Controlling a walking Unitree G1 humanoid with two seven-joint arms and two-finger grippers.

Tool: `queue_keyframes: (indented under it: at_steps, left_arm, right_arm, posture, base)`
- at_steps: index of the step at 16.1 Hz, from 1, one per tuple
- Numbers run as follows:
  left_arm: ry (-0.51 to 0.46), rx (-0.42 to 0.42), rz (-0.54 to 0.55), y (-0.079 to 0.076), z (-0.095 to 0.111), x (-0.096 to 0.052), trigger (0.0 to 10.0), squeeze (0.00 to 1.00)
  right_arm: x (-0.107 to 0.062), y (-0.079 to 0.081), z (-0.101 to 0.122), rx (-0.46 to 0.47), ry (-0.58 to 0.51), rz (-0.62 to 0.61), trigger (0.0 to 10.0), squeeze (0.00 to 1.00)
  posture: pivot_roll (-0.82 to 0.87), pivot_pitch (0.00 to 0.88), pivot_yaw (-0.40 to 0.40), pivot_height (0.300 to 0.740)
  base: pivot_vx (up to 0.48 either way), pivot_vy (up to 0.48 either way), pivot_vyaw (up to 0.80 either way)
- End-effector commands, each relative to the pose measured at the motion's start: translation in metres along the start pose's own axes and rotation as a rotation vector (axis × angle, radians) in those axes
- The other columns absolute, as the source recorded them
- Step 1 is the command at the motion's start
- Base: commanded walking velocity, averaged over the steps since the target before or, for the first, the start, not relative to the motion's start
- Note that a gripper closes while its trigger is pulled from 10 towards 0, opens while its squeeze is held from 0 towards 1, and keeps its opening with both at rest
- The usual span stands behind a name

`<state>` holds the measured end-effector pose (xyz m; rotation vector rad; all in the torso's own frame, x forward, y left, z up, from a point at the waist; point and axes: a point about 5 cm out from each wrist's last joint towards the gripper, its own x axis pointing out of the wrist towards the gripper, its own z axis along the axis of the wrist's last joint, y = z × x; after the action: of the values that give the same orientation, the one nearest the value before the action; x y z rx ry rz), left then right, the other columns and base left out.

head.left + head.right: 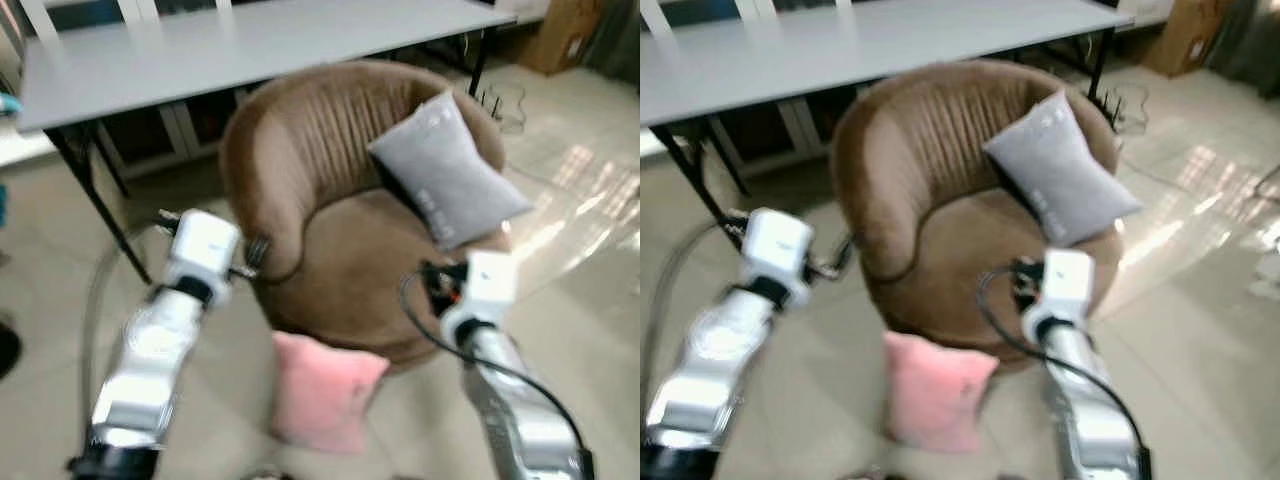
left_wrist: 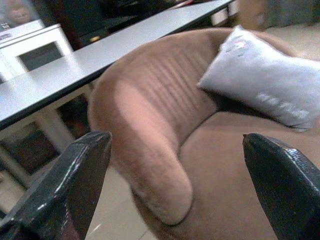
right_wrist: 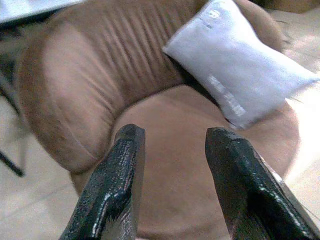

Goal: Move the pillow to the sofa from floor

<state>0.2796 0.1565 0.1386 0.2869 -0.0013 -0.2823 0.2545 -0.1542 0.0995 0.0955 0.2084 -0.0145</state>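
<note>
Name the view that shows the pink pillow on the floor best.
Left eye view: the pink pillow shows whole on the floor, leaning against the brown sofa front, between both arms. The right eye view shows it equally whole but blurrier. Both wrist views look at the sofa seat and gray pillow instead.
</note>
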Motion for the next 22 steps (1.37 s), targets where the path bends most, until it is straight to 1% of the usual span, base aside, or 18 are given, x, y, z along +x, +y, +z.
queue_keyframes:
  at_steps: [1,16,22]
  left_arm:
    - [-0.008,0.022,0.012,0.007,0.0029,0.0018,10.0,0.0]
    - [-0.023,0.014,0.001,0.0023,0.0034,0.0103,10.0,0.0]
    - [-0.02,0.012,-0.003,0.0015,0.002,0.0112,10.0,0.0]
  right_arm:
    - [0.0005,0.0036,0.0035,0.006,-0.02,0.007,10.0,0.0]
    - [0.0019,0.0017,0.0069,-0.001,-0.031,0.001,10.0,0.0]
    - [0.0002,0.0009,0.0062,0.0,-0.029,-0.006,10.0,0.0]
  posture:
    - [-0.03,0.018,0.038,0.74]
    - [-0.04,0.019,0.039,0.74]
    - [-0.04,0.028,0.046,0.74]
  base:
    - [0.0,0.428,-0.8]
    - [0.0,0.429,-0.8]
    - [0.0,0.428,-0.8]
